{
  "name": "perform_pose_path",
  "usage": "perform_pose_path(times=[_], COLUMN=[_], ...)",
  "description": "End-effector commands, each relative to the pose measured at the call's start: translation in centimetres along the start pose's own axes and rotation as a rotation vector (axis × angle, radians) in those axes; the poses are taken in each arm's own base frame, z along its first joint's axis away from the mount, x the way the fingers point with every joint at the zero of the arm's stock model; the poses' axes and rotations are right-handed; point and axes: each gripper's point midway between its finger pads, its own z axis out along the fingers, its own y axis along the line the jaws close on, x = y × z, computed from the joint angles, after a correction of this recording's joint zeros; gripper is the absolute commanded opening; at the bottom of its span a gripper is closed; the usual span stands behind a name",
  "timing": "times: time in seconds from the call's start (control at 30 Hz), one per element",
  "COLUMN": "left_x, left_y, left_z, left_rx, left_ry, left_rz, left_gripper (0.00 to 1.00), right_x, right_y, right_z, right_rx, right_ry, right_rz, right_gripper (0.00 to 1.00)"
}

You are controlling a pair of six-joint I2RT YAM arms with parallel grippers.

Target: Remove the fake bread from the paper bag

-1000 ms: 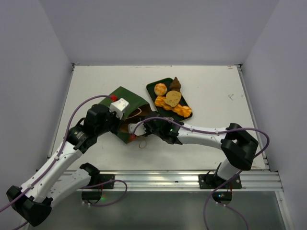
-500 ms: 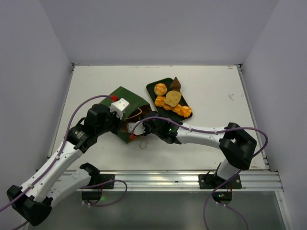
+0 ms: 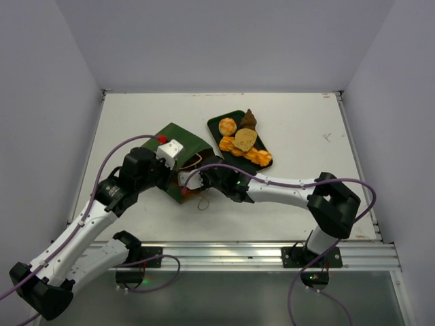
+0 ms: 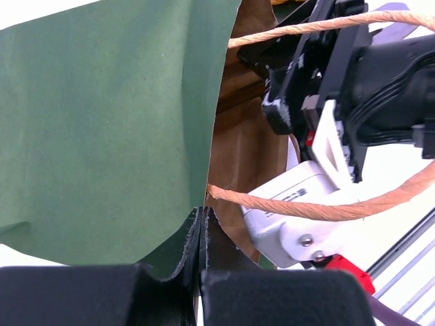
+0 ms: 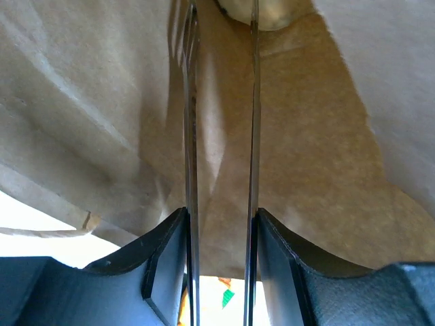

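Note:
The paper bag (image 3: 178, 139) lies on its side, dark green outside, its brown mouth facing the right arm. My left gripper (image 3: 170, 155) is shut on the bag's mouth edge (image 4: 202, 224), with green paper (image 4: 115, 122) to one side of the pinch and the brown inside to the other. My right gripper (image 3: 192, 179) is open and reaches into the bag's mouth. In the right wrist view it (image 5: 221, 41) is surrounded by brown paper (image 5: 319, 136) with nothing between the fingers. A pale rounded thing (image 5: 262, 13) shows at the far end. Several pieces of fake bread (image 3: 228, 125), one dark brown and pointed (image 3: 249, 119), lie on the tray.
The flat dark green tray (image 3: 216, 124) sits right of the bag, behind the right forearm. Tan cord handles (image 4: 306, 207) loop across the bag's mouth around the right gripper's body (image 4: 340, 81). One handle loop (image 3: 202, 204) lies on the white table in front of the bag.
My right gripper has pushed a little to the left, further into the bag's mouth. The left gripper and the bag have stayed put.

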Motion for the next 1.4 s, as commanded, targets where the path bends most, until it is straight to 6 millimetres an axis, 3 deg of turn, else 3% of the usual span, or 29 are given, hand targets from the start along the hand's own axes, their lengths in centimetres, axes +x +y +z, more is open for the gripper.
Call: perform_pose_path(times=[0.0, 0.33, 0.97, 1.1, 1.23, 1.37], left_x=[-1.2, -1.4, -2.0, -1.9, -1.7, -1.5], left_y=[-0.4, -0.5, -0.9, -0.9, -0.8, -0.6], left_z=[0.1, 0.2, 0.3, 0.3, 0.3, 0.4], left_rx=[0.023, 0.029, 0.053, 0.055, 0.050, 0.033], left_ry=[-0.047, -0.051, -0.073, -0.073, -0.074, -0.074], left_rz=[0.020, 0.023, 0.022, 0.022, 0.022, 0.019], left_gripper=[0.00, 0.00, 0.00, 0.00, 0.00, 0.00], right_x=[-1.9, -3.0, -4.0, -3.9, -3.9, -3.5], right_y=[-2.0, -1.7, -1.3, -1.3, -1.5, -1.8], right_z=[0.0, -0.1, 1.8, 2.0, 1.4, 0.3], right_rx=[0.055, 0.048, 0.050, 0.056, 0.054, 0.059], right_ry=[-0.043, -0.066, -0.044, -0.038, -0.048, -0.055], right_rz=[0.002, -0.024, -0.038, -0.022, 0.000, 0.017], right_gripper=[0.47, 0.48, 0.47, 0.36, 0.15, 0.06])
